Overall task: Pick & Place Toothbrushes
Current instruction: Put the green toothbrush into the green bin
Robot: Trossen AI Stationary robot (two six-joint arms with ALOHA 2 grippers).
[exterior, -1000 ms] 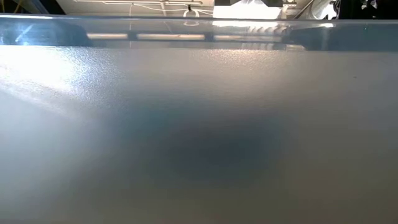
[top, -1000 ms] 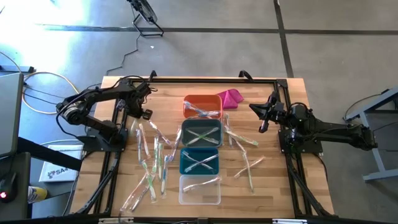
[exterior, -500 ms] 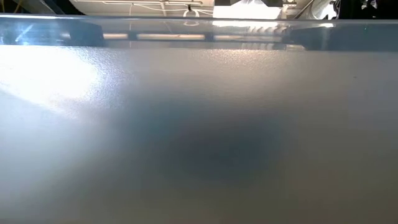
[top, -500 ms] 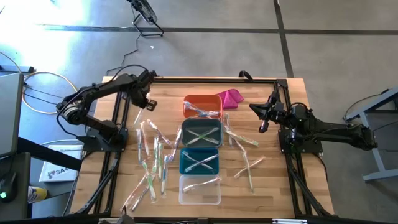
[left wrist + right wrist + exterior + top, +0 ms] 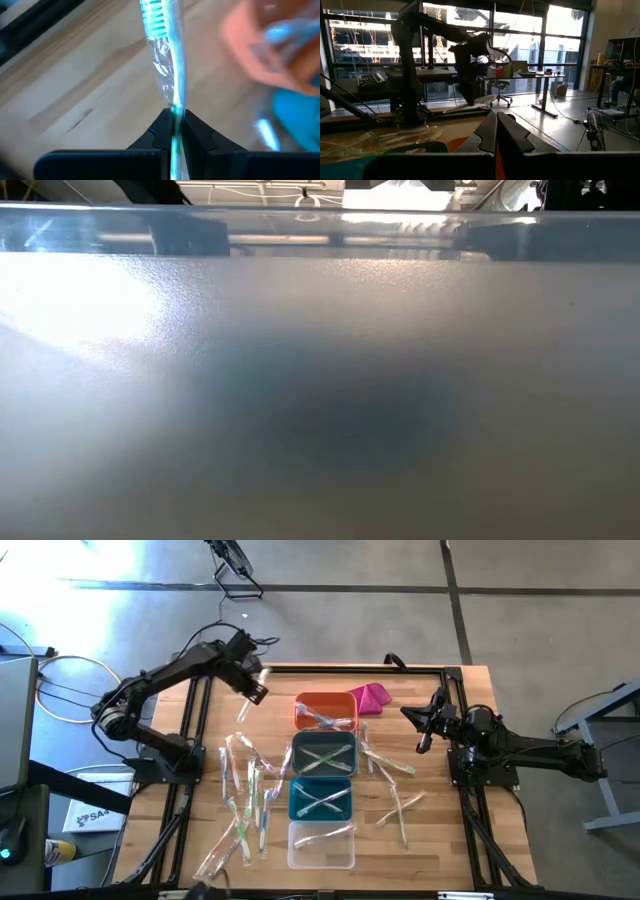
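Note:
In the left wrist view my left gripper (image 5: 175,112) is shut on a green toothbrush (image 5: 169,60) in a clear wrapper, its bristle head pointing away from the fingers. In the high view that gripper (image 5: 251,687) is raised over the table's far left part, left of the orange bin (image 5: 325,710). Several wrapped toothbrushes (image 5: 245,798) lie loose on the wood left of the bins, and more (image 5: 396,792) lie to their right. Others lie crossed inside the bins. My right gripper (image 5: 410,715) is shut on nothing and waits right of the bins. My left gripper pinches the green toothbrush by its handle (image 5: 175,102), wrapper included, between the two fingertips. The fingers lie across the brush, which sticks out on both sides of them, lifted clear of the table.
A column of bins runs from far to near: orange, grey (image 5: 323,755), teal (image 5: 320,800), clear (image 5: 321,844). A magenta cloth lump (image 5: 370,696) lies beside the orange bin. A black frame (image 5: 455,675) edges the table. A blurred grey surface (image 5: 320,380) fills the low view.
My left gripper has risen from the table's left side and moved toward the far edge and to the right, nearer the orange bin. The green toothbrush has come up with it, clear of the wood.

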